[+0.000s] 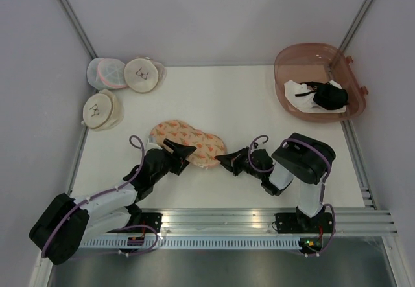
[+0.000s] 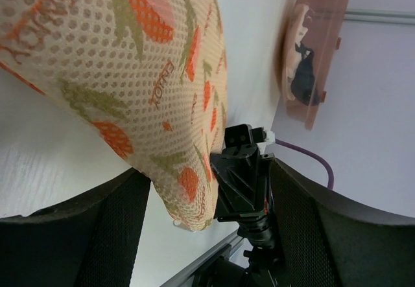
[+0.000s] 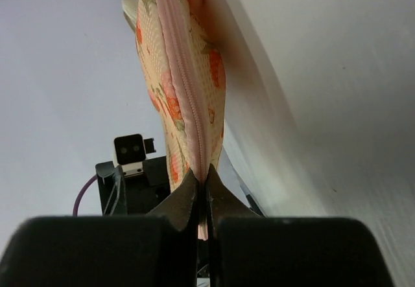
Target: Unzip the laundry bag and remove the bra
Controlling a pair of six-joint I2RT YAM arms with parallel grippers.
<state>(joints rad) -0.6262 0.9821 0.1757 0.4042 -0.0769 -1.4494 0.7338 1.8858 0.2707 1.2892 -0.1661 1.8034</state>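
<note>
The peach laundry bag [image 1: 188,143] with carrot prints lies mid-table. My left gripper [image 1: 183,151] is open, its wide-apart fingers [image 2: 104,229] on either side of the bag's [image 2: 130,73] near left edge. My right gripper [image 1: 224,162] is shut at the bag's right end. In the right wrist view, the right gripper [image 3: 202,184] pinches the end of the pink zip [image 3: 183,80], which runs closed up the bag's [image 3: 155,99] edge. The right gripper also shows in the left wrist view [image 2: 243,177]. No bra is in view.
Two round cream pouches [image 1: 144,74] [image 1: 102,109] and a mesh pouch with pink trim [image 1: 105,72] sit at the back left. A brown tub [image 1: 285,67] at the back right holds a black garment [image 1: 329,96] and a white cloth [image 1: 299,96]. A metal rail [image 1: 259,219] runs along the front edge.
</note>
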